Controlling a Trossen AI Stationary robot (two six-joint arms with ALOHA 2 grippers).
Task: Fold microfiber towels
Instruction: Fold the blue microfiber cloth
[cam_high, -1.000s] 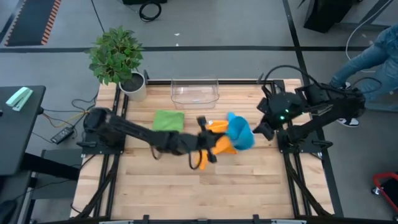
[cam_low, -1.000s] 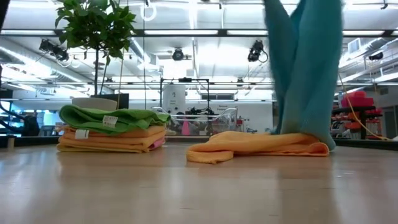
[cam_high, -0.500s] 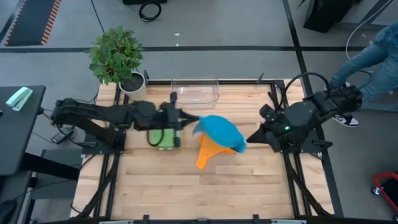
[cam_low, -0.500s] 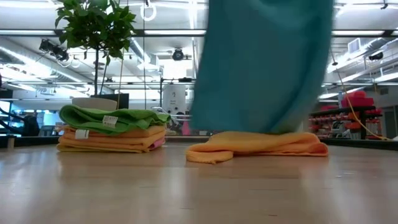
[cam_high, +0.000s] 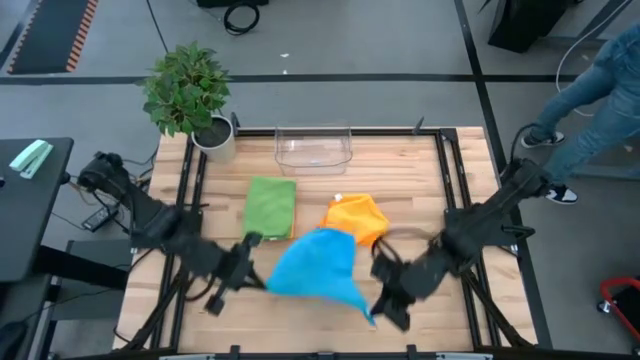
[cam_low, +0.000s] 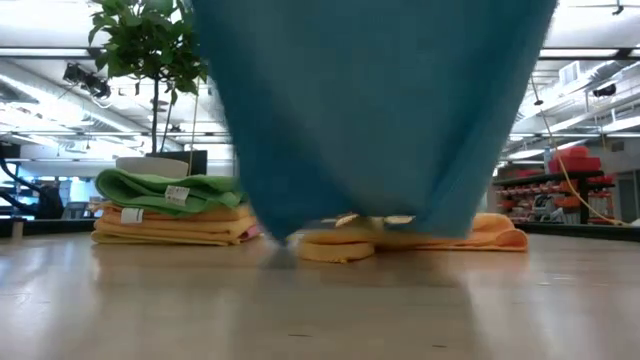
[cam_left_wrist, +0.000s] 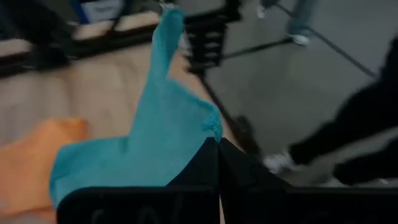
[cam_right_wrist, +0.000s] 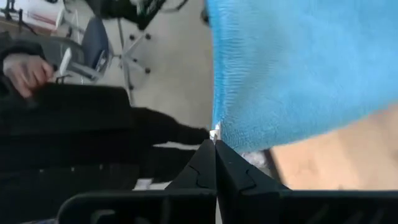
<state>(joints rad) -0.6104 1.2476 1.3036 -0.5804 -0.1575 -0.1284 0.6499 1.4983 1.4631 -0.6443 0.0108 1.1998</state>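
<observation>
A blue microfiber towel (cam_high: 315, 265) hangs spread out between my two grippers over the near half of the table. In the low view the blue towel (cam_low: 370, 110) fills the middle. Whether its lower edge touches the table I cannot tell. My left gripper (cam_high: 258, 280) is shut on its left corner and my right gripper (cam_high: 375, 305) on its right corner. Behind it an orange towel (cam_high: 355, 215) lies crumpled on the table. A green towel (cam_high: 270, 207) tops a folded stack (cam_low: 180, 215) at the centre left. My left gripper pinches one upper corner (cam_left_wrist: 211, 127) of the blue towel between its two shut fingers, slanting down from the table's left. The cloth hangs from there toward the other arm. My right gripper pinches the opposite upper corner (cam_right_wrist: 219, 132) between its two shut fingers, slanting down from the table's right. The cloth hangs spread below and beside it.
A clear plastic bin (cam_high: 313, 148) stands at the far edge, a potted plant (cam_high: 190, 95) at the far left corner. A person (cam_high: 600, 80) stands beyond the table's right side. Bare wood shows along the near edge (cam_high: 320, 335).
Both grippers have swung toward the table's near edge and drawn apart, the left one first going left from the centre. The blue towel, bunched over the orange towel before, has come away from it and now hangs spread wide between the grippers.
</observation>
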